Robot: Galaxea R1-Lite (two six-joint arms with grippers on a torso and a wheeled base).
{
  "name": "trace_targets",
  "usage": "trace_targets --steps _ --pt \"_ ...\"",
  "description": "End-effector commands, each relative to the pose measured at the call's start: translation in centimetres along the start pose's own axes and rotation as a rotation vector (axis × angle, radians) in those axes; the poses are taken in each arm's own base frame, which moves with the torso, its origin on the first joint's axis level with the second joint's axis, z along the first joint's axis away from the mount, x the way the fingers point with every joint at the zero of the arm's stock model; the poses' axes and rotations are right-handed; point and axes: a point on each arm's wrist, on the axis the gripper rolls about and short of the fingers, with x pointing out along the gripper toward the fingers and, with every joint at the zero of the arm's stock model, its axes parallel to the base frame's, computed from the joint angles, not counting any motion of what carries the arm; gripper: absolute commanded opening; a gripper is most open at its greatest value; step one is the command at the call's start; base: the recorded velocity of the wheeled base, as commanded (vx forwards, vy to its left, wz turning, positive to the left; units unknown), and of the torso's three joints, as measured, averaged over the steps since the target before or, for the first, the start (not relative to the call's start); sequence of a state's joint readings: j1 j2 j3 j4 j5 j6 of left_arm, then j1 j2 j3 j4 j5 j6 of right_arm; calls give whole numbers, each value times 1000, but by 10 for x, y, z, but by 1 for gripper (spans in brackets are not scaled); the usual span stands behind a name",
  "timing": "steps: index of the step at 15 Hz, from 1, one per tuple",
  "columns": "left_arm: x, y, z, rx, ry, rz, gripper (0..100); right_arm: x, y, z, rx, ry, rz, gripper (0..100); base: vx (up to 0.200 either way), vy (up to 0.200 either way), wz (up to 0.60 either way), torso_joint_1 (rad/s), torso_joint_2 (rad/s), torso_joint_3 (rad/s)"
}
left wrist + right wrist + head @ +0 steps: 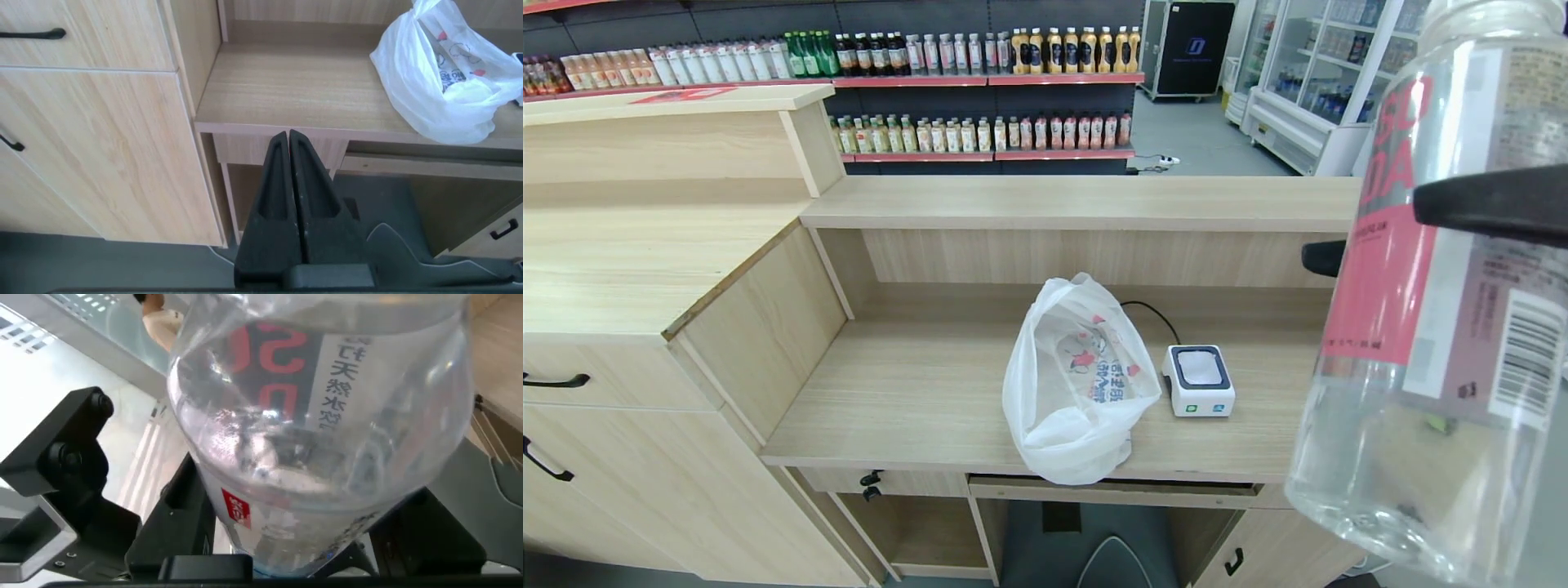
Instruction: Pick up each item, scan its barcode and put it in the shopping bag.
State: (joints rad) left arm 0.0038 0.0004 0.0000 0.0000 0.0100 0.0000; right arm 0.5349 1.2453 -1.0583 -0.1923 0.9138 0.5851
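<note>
Head view, bottle [1437, 327]: clear, pink-labelled, held aloft off the counter's [915, 400] right end, clamped by the right pincer [1372, 233]. Its barcode [1523, 359] is turned from the scanner [1199, 380], so the scan looks pending.
Head view, shopping bag [1078, 384]: mouth open for loading, at the counter's front edge, scanner just beside.
Left wrist view, left pincer [289, 135]: closed, empty, below the counter's front edge.
Right wrist view, bottle: seated between the pincer's fingers.

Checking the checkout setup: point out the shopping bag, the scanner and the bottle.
shopping bag [1045, 416], head view, lower front wall.
scanner [1199, 369], head view, top window.
bottle [1388, 286], head view, pink label.
</note>
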Motion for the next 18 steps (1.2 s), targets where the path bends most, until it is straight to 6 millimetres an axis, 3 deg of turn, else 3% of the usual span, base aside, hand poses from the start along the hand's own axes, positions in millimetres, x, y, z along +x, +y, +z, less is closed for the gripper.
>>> trace_targets --steps 1,5,10,15,18 --pt "0 0 0 0 0 2 0 1 -1 -1 5 7 2 0 0 0 0 0 0 0" --pt "0 0 0 0 0 2 0 3 -8 -6 0 17 -15 0 0 0 0 0 0 0" --pt "0 0 0 0 0 2 0 24 -34 -9 -101 15 -141 0 0 0 0 0 0 0" --pt "0 0 0 0 0 2 0 29 -34 -14 -96 18 -168 0 0 0 0 0 0 0" --pt "0 0 0 0 0 2 0 41 -29 -27 -104 22 -228 0 0 0 0 0 0 0"
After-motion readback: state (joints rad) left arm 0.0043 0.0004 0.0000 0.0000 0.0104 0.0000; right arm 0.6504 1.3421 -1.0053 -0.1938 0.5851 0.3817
